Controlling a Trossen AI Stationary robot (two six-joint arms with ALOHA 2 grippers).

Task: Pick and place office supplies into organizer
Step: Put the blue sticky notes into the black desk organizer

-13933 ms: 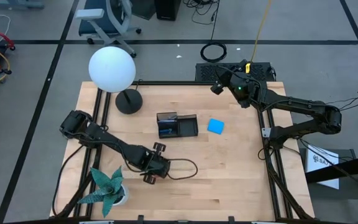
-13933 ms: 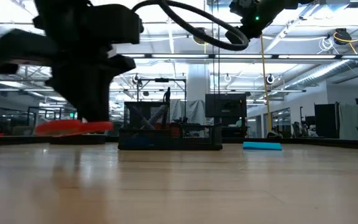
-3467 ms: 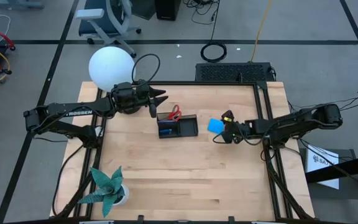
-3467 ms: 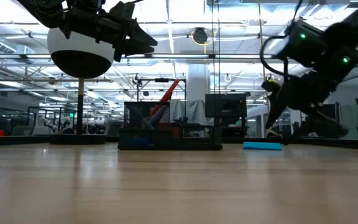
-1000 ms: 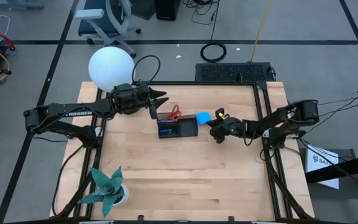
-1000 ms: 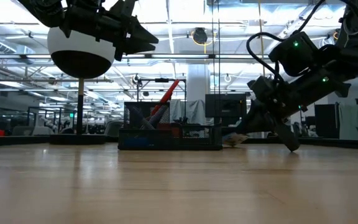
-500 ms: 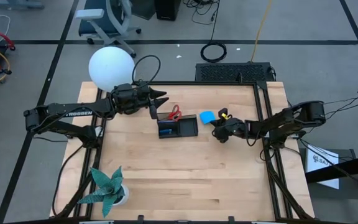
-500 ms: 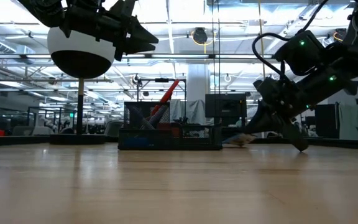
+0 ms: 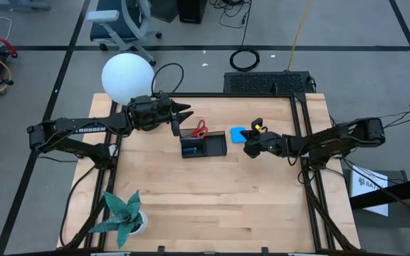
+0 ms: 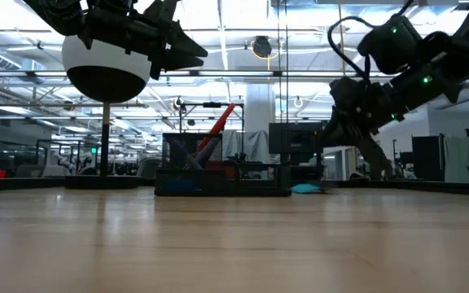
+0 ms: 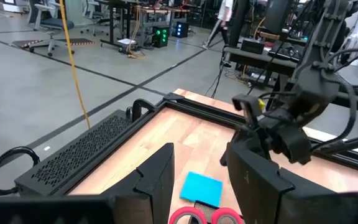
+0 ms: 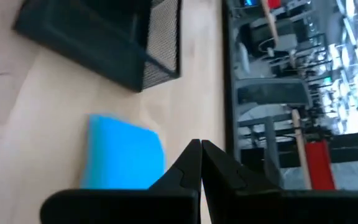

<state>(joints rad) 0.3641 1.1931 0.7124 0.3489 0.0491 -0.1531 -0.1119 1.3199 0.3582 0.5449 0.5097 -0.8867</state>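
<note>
The black organizer [image 9: 203, 144] stands mid-table with red-handled scissors [image 9: 199, 129] sticking up out of its far side. A bright blue square pad [image 9: 238, 133] lies flat on the table just right of the organizer. My right gripper [image 9: 248, 150] hovers shut beside the pad's near right side, above the table; in its wrist view the shut fingers [image 12: 191, 163] hang over the pad [image 12: 122, 159]. My left gripper [image 9: 184, 112] waits open in the air at the organizer's far left, looking over the scissors' handles [image 11: 207, 216] and the pad [image 11: 202, 188].
A lamp with a white globe [image 9: 128, 78] stands at the far left corner, right behind my left arm. A green paper plant [image 9: 123, 213] sits at the near left. The table's black frame rail [image 9: 299, 135] runs along the right edge. Bare wood lies in front of the organizer.
My right gripper has risen off the table beside the pad and tipped closer to level, its fingers staying shut. The blue pad, which showed tilted near the fingers a second ago, now lies flat next to the organizer.
</note>
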